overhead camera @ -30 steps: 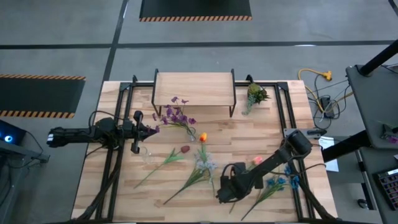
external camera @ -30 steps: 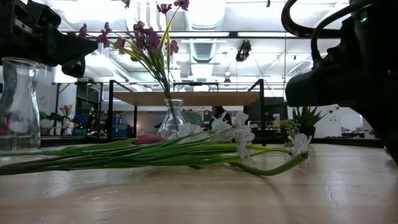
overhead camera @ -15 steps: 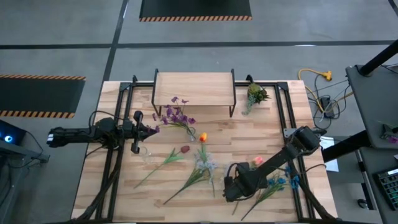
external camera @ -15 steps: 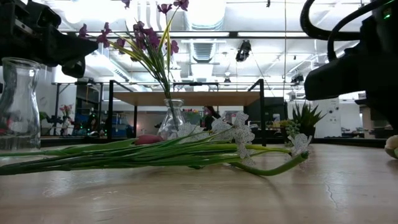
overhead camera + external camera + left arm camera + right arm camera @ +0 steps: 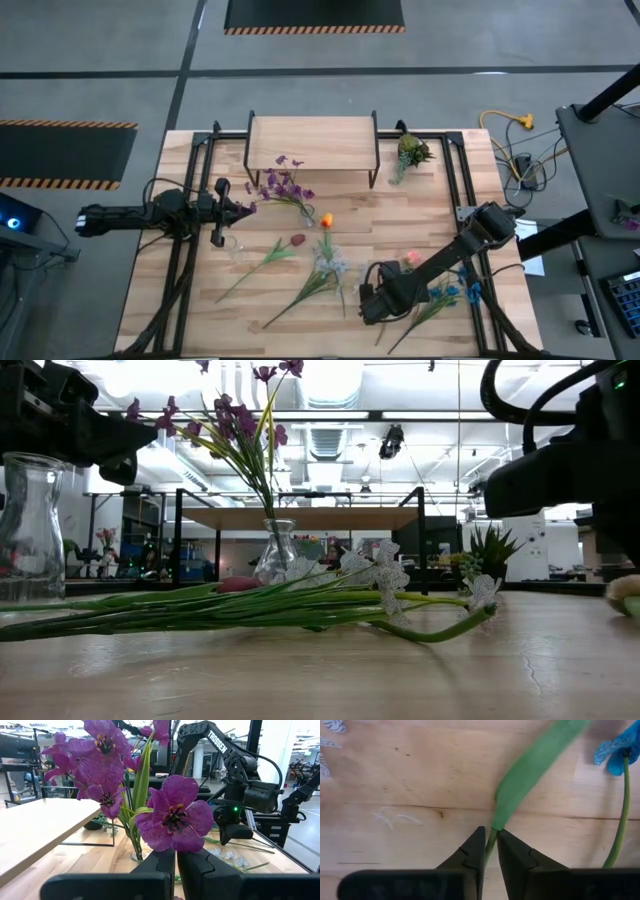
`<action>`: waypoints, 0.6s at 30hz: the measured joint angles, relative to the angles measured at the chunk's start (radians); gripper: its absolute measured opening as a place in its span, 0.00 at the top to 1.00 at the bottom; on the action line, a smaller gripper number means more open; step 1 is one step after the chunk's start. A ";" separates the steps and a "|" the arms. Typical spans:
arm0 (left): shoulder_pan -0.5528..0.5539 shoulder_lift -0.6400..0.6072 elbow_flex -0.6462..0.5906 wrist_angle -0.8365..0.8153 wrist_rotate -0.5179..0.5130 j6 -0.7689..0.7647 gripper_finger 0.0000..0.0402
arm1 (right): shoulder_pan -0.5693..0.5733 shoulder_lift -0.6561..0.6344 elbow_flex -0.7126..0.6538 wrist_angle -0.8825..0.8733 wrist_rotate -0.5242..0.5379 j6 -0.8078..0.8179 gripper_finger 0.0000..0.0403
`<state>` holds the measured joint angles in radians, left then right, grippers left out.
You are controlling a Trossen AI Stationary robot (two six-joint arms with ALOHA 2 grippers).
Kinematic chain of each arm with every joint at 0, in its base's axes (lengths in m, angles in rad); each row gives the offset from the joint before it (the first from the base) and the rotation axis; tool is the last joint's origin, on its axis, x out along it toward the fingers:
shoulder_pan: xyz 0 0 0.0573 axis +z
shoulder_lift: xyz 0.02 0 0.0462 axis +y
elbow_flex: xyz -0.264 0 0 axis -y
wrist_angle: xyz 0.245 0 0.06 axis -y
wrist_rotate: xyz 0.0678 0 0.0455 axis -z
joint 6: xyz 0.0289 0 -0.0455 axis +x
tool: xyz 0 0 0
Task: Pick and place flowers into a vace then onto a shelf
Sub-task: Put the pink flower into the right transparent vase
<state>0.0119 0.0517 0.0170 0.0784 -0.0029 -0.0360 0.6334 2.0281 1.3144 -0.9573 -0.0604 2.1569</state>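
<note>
the right gripper [image 5: 489, 851] is low over the table's near edge, fingers pinched on a green stem [image 5: 492, 837], gripped just below the leaf, likely so the flower can hang head-up for the vase [image 5: 309, 217]. the left gripper [image 5: 175, 862], fingers together, waits by the purple flowers [image 5: 172, 815]; the shelf [image 5: 313, 143] stands bare.

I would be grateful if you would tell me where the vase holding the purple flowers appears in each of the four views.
High view: the vase stands mid-table, just in front of the shelf.
Low view: centre, its flowers rising up-left, the shelf behind it.
Left wrist view: only its base shows, behind a purple bloom, right of the shelf.
Right wrist view: not in it.
Shared landmark: the shelf.
</note>
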 joint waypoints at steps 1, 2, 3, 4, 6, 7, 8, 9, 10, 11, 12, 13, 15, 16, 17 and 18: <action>0.000 0.000 0.000 0.000 0.000 0.000 1.00 | 0.000 0.000 0.000 0.001 0.000 -0.004 0.92; 0.000 0.000 0.000 0.000 0.000 0.000 1.00 | 0.000 0.000 0.000 0.002 0.000 -0.007 0.93; 0.000 0.000 0.000 0.000 0.000 0.000 1.00 | 0.000 0.000 0.000 0.003 0.001 -0.007 0.95; 0.000 0.000 0.000 0.000 0.000 0.000 1.00 | 0.000 0.000 0.000 0.003 0.001 -0.008 0.96; 0.000 0.000 0.000 0.000 0.000 0.000 1.00 | 0.000 -0.004 0.000 0.002 0.006 -0.017 0.97; 0.000 0.000 0.000 0.000 0.000 0.000 1.00 | 0.000 -0.008 0.000 0.001 0.010 -0.020 0.97; 0.000 0.000 0.000 0.000 0.000 0.000 1.00 | 0.000 -0.013 0.000 0.001 0.016 -0.025 0.98; 0.000 0.000 0.000 0.000 0.000 0.000 1.00 | 0.000 -0.020 -0.001 0.003 0.027 -0.027 0.98; 0.000 0.000 0.000 0.000 0.000 0.000 1.00 | 0.003 -0.028 -0.003 0.003 0.045 -0.030 0.98; 0.000 0.000 0.000 0.000 0.000 0.000 1.00 | 0.006 -0.038 -0.005 0.003 0.067 -0.033 0.98; 0.000 0.000 0.000 0.000 0.000 0.000 1.00 | 0.011 -0.049 -0.006 -0.001 0.086 -0.033 0.98; 0.000 0.000 0.000 0.000 0.000 0.000 1.00 | 0.015 -0.065 -0.007 -0.008 0.114 -0.033 0.98; 0.000 0.000 0.000 0.000 0.000 0.000 1.00 | 0.024 -0.106 -0.005 -0.018 0.172 -0.034 0.98; 0.000 0.000 0.000 0.000 0.000 0.000 1.00 | 0.029 -0.125 -0.003 -0.026 0.201 -0.035 0.98; 0.000 0.000 0.000 0.000 0.000 0.000 1.00 | 0.032 -0.136 -0.003 -0.036 0.228 -0.036 0.98; 0.000 0.000 0.000 0.000 0.000 0.000 1.00 | 0.038 -0.144 -0.003 -0.043 0.258 -0.038 0.98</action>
<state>0.0120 0.0517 0.0170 0.0783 -0.0030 -0.0360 0.6713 1.8846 1.3111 -1.0001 0.1972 2.1193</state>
